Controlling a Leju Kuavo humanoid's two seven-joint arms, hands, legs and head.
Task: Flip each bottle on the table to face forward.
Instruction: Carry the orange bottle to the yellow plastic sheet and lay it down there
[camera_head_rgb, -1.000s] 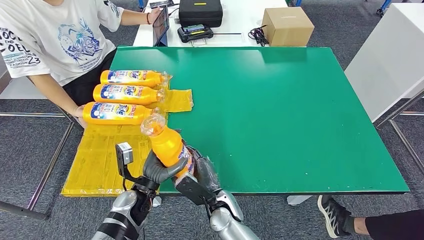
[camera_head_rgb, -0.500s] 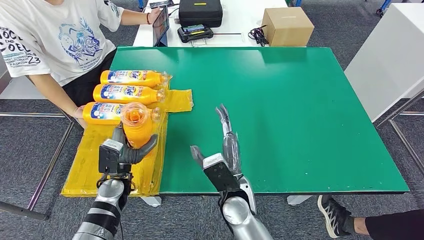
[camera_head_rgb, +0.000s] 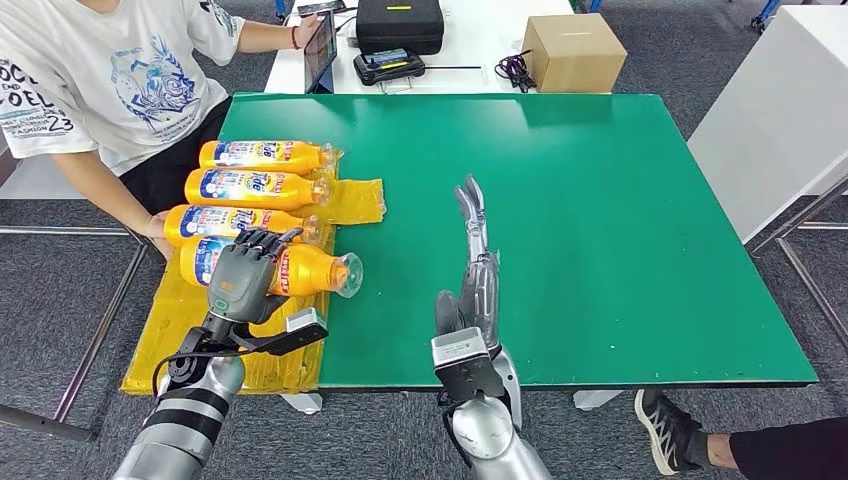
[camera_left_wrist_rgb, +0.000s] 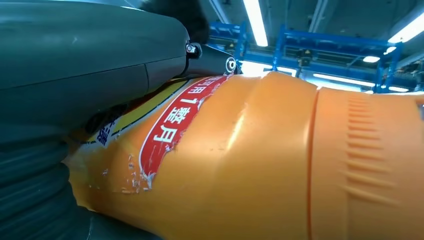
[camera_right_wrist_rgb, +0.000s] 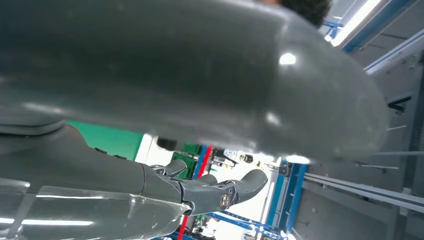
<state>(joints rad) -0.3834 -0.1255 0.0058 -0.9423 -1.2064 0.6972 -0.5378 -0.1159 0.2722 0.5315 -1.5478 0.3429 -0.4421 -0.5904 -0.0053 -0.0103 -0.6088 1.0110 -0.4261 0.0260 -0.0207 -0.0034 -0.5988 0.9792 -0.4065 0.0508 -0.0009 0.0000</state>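
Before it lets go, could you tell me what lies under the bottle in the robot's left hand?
A yellow mat on the green table. The left hand covers the bottle, so contact underneath is hidden.

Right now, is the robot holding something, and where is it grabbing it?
Yes. The left hand grips an orange bottle around the labelled middle of its body. The right hand holds nothing, fingers stretched out.

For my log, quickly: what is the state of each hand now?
Left hand: closed, holding the orange bottle.
Right hand: open, holding nothing.
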